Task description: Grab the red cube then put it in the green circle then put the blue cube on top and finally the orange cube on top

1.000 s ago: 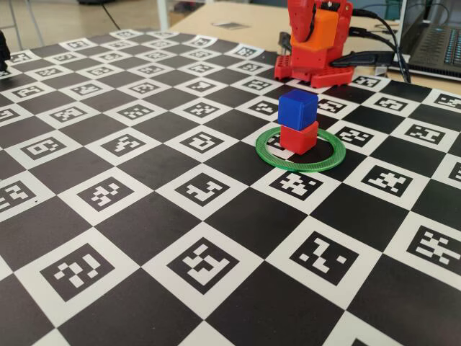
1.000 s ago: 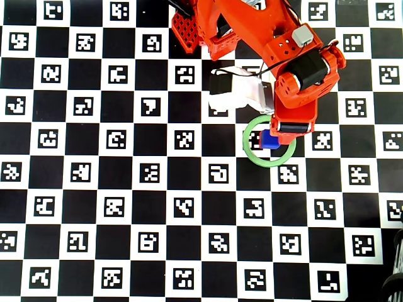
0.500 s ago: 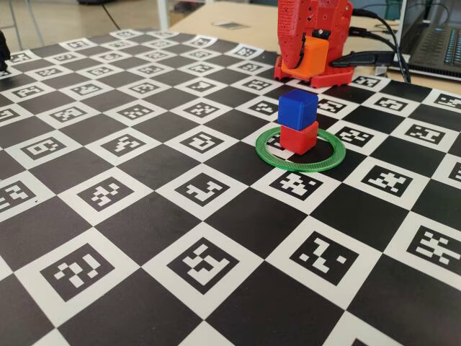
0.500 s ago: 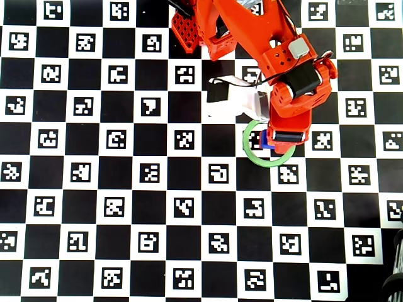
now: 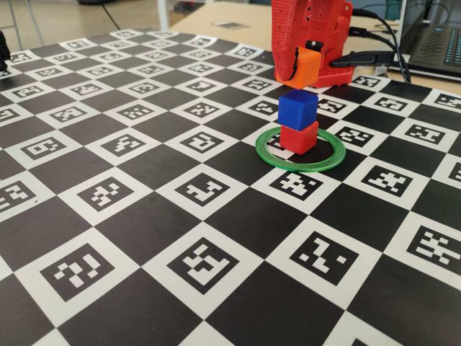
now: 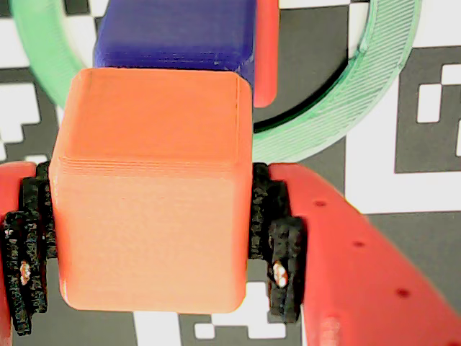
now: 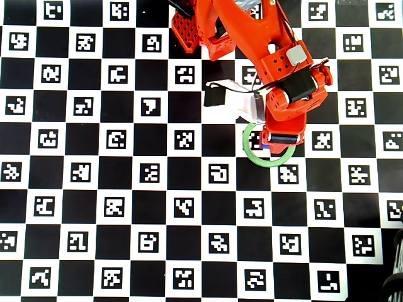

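Checkered marker-printed table (image 5: 180, 238) carried the green circle (image 5: 268, 160), with the blue cube (image 5: 297, 109) stacked on the red cube (image 5: 299, 137) inside it. Fingers (image 6: 279, 245) clamped the orange cube (image 5: 305, 67) just above, toward 12 o'clock; an off-centre release could topple the stack.

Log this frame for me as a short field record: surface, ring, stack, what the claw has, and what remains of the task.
surface: checkerboard mat with printed square markers
ring: thin flat translucent green plastic ring, lying flat on the mat
stack: small deep blue plastic cube sits on the small matte red plastic cube, inside the ring
claw: red two-finger claw shut on the small bright orange plastic cube
orange cube position: just above the blue cube in the fixed view, not yet released
remaining: set the orange cube on the blue cube
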Robot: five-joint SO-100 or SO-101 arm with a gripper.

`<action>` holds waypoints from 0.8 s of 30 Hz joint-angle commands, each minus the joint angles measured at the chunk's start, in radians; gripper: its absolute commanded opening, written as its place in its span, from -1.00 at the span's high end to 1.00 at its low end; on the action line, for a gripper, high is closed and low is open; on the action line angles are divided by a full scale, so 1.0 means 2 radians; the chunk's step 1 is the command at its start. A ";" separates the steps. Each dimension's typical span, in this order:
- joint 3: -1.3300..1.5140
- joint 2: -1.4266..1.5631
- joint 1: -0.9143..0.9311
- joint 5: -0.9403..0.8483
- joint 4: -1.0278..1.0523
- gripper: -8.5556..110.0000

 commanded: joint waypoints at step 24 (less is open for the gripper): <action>0.008 0.002 -0.012 0.000 -0.022 0.82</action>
